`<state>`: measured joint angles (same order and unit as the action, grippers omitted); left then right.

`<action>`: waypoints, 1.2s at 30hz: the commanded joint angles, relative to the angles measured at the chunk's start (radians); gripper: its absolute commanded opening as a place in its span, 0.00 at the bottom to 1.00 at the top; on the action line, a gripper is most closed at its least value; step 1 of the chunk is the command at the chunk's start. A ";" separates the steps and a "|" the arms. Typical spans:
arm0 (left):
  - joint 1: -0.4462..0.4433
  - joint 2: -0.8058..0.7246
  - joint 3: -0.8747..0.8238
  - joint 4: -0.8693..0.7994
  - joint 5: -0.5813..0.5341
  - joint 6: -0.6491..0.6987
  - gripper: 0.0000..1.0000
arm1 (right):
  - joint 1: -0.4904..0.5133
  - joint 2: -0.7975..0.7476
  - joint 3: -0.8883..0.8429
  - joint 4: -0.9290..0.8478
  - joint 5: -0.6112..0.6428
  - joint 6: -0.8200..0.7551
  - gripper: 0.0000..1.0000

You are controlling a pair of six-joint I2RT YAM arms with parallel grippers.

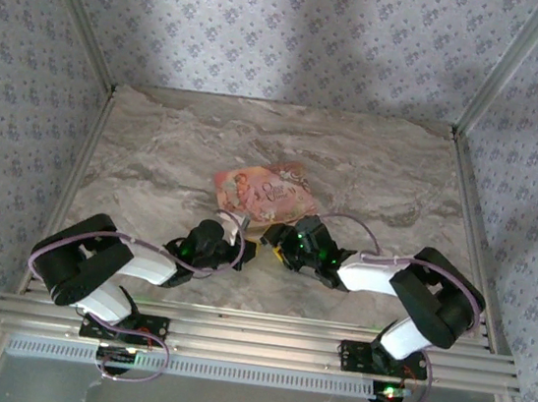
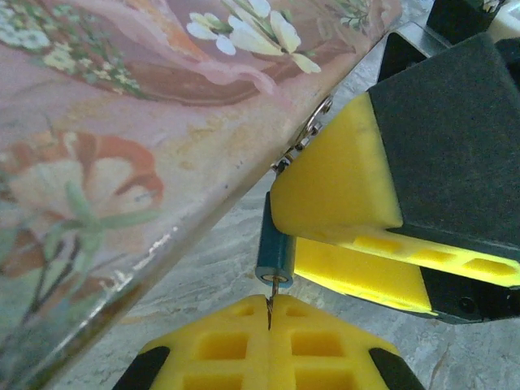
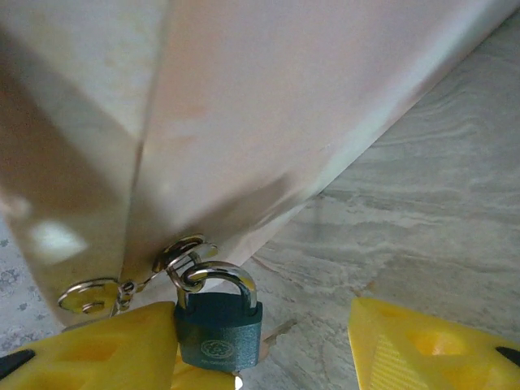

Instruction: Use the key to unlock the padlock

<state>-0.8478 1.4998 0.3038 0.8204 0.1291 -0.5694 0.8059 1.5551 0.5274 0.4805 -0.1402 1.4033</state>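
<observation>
The small dark blue-green padlock (image 3: pixel 218 329) hangs by its shut silver shackle from a ring on the near side of the pink floral box (image 3: pixel 244 106). My right gripper (image 3: pixel 264 325) is open around it. Its left finger (image 3: pixel 89 349) touches the padlock's side, and the other finger (image 3: pixel 431 345) stands well apart. In the left wrist view my left gripper (image 2: pixel 270 313) is shut on the key (image 2: pixel 272 292). The key's thin blade points up into the keyhole in the padlock's (image 2: pixel 275 258) underside. Both grippers meet at the box's near side (image 1: pixel 261 245).
The box (image 1: pixel 262 192) lies flat near the middle of the marble table (image 1: pixel 401 179). Patterned walls close off the back and sides. An aluminium rail (image 1: pixel 251 337) runs along the near edge.
</observation>
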 commanded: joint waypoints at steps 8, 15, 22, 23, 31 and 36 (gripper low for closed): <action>-0.016 0.044 0.012 0.066 0.005 -0.007 0.00 | 0.019 0.041 0.047 0.019 0.029 0.012 0.56; -0.016 0.036 0.021 0.038 0.004 0.024 0.00 | 0.036 0.031 0.100 -0.101 0.080 -0.052 0.53; -0.016 0.009 0.013 0.019 0.012 0.046 0.00 | 0.031 0.079 0.126 -0.112 0.061 -0.064 0.44; -0.014 0.003 0.011 0.019 0.015 0.049 0.00 | 0.031 0.088 0.136 -0.116 0.053 -0.070 0.42; 0.020 -0.045 -0.009 0.007 0.044 0.063 0.00 | 0.032 0.121 0.178 -0.127 0.013 -0.090 0.03; 0.071 -0.062 -0.015 0.045 0.107 0.005 0.00 | 0.039 0.100 0.182 -0.145 0.034 -0.082 0.00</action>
<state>-0.7979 1.4712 0.2951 0.8082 0.1673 -0.5407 0.8394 1.6527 0.6933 0.3840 -0.1234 1.3350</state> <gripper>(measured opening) 0.054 0.210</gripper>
